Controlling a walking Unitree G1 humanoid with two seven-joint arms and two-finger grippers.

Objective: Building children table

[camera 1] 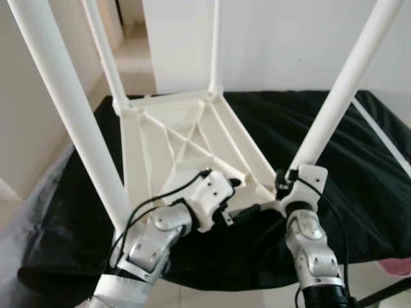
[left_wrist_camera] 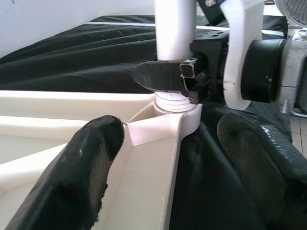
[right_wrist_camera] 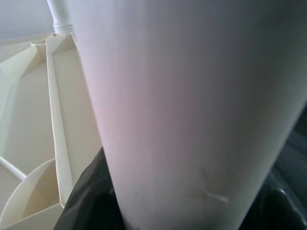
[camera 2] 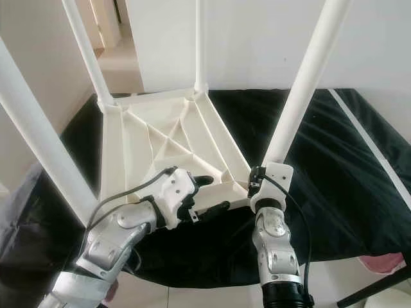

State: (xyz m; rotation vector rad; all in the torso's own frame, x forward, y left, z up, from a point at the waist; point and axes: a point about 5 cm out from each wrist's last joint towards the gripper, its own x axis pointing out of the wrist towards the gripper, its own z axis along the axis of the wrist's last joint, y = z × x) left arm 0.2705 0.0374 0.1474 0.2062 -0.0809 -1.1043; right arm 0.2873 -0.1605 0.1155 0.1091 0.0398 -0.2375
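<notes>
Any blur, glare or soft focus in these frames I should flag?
Left eye view: sharp enough, pale wall slightly washed out, no motion blur. Right wrist view: the white table leg is too close, soft and featureless. Left wrist view: the left claw's near fingers are out of focus; the leg socket is sharp.

No readable text, labels, brands, numbers or signs in any view; white plastic tabletop, white legs, black cloth and gripper housings all show plain unmarked surfaces
</notes>
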